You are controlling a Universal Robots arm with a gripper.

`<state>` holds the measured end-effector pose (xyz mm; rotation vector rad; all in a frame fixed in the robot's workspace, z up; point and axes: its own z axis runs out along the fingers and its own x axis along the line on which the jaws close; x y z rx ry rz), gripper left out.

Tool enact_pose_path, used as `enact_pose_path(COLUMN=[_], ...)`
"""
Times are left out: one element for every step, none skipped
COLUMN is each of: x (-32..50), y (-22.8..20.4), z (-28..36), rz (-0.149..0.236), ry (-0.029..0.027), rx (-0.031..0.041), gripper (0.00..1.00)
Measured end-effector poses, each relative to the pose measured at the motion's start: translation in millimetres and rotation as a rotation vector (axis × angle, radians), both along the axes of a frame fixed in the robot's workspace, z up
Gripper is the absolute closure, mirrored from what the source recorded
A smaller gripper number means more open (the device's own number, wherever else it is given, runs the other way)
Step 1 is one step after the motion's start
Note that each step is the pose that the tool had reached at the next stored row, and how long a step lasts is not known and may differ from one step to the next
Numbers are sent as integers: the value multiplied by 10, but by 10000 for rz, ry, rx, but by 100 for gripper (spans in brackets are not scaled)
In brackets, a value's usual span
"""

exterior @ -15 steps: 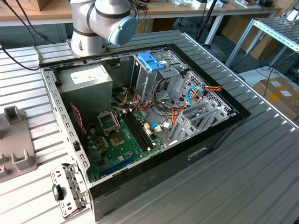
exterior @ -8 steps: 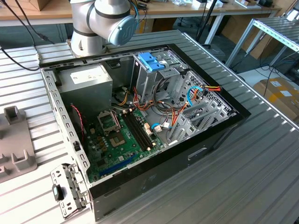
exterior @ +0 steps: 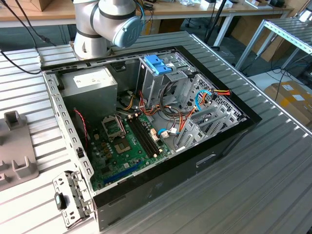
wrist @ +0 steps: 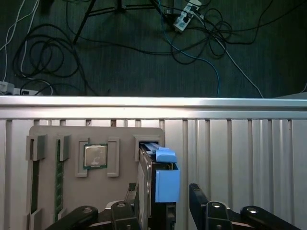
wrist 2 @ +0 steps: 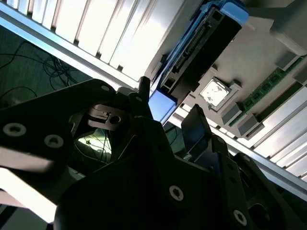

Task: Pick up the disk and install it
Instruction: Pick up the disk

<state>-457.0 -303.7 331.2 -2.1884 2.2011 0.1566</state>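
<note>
Straddling the disk (wrist: pixel 166 182), the gripper (wrist: pixel 163 191) hung with jaws part open, clamping nothing; the disk stood on edge in a slot at the edge of the grey holder (wrist: pixel 72 135), beside the processor chip (wrist: pixel 95 155), probably so it could be pinched across its flat faces

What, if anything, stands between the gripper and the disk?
Nothing visible. In the first wrist view the open gripper straddles the disk, which stands on edge in a slot of the grey tray.
</note>
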Motion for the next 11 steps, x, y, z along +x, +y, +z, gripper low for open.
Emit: enact_pose_path(x=[-7, -13, -18, -21, -25, -31, -37, -39, -42, -45, -48], y=[0, 0, 0, 0, 0, 0, 0, 0, 0, 0, 0], z=[-4, -9, -13, -15, -19, -23, -27, -30, -32, -36, -39], rz=[0, 0, 1, 0, 0, 0, 0, 0, 0, 0, 0], ry=[1, 1, 1, 1, 1, 1, 1, 1, 1, 1, 2], rx=[1, 3, 5, 6, 9, 11, 13, 14, 14, 15, 15], gripper=[46, 46, 46, 46, 46, 46, 46, 46, 46, 46, 46])
